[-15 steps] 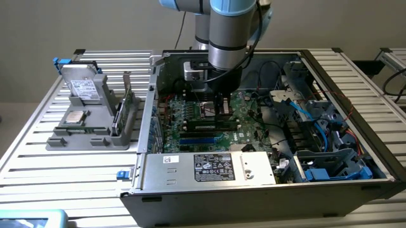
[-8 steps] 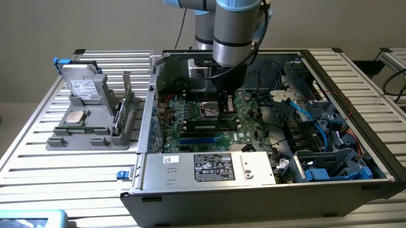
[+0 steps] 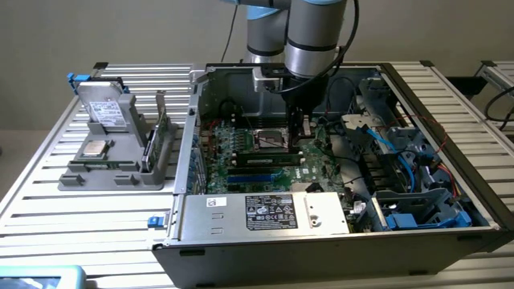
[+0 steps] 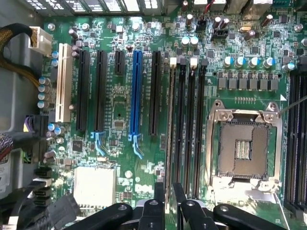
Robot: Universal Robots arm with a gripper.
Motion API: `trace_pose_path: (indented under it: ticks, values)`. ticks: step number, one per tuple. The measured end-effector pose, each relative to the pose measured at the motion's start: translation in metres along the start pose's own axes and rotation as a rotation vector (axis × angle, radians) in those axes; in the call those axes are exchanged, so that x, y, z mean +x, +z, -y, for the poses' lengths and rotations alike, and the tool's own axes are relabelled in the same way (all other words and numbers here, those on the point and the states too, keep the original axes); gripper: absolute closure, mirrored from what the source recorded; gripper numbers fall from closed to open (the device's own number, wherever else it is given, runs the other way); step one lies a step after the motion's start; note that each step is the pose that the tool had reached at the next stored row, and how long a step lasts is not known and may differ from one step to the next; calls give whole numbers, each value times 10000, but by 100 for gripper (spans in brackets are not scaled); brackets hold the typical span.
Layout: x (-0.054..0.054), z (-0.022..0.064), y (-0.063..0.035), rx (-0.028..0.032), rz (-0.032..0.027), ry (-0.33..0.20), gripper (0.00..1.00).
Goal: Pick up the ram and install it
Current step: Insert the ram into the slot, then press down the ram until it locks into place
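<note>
A slatted metal table (image 3: 96,198) against a plain beige wall carries an open computer case (image 3: 321,247), lying on its side with the green board (image 4: 120,120) facing up. The grey arm (image 3: 313,36) reaches straight down into the case from the far side. The ram (image 3: 269,160) lies lengthwise in a slot just on the near side of the empty processor socket (image 3: 269,139), running across the exterior view from left to right. The gripper (image 3: 305,135) hangs over the stick's end on the exterior view's right. In the wrist view the gripper (image 4: 168,189) sits astride the ram (image 4: 170,124), seen edge-on beside the black slots and the socket (image 4: 244,143). It does not pinch the stick but only brackets it. A grey tray (image 3: 96,177) of parts stands on the table at the exterior view's left, close beside the case.
</note>
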State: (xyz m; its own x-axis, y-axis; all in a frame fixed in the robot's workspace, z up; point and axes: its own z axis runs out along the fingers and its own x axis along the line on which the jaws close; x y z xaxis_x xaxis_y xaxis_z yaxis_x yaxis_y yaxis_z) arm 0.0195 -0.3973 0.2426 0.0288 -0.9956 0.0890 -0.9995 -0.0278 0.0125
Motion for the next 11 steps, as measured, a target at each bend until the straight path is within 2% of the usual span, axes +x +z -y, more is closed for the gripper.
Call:
trace_pose_path:
  ticks: [1,11]
  values:
    - [0,1,0,-74,7,-6,78]
    - [0,1,-1,-76,4,-6,78]
